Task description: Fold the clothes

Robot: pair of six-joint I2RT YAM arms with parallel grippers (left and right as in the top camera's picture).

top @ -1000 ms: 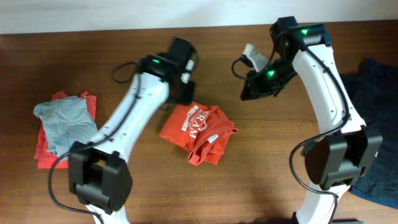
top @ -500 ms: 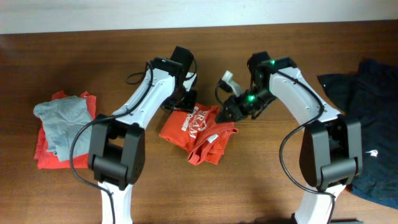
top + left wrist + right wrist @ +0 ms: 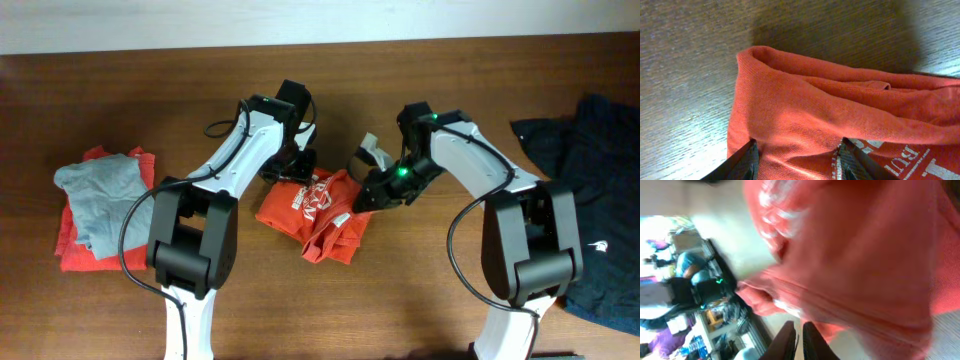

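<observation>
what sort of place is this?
Probably a robotics lab bench: left arm and right arm at a wooden table, orange T-shirt between them, grey garment and navy garment at the ends.

Right arm: I log it swung in from the far right part of the worktop and lowered. The right claw hung clear of the cloth a second ago. Now it sits at the right edge of the red-orange T-shirt, fingers nearly together. I cannot tell whether cloth is pinched.

Left arm: elbow has shifted in toward the middle. The left claw has crept from just off the shirt's far-left corner onto its far edge.

Shirt: right side has bunched up a little toward the right claw.

The navy garment shows more of itself, now that the right arm is off it.
</observation>
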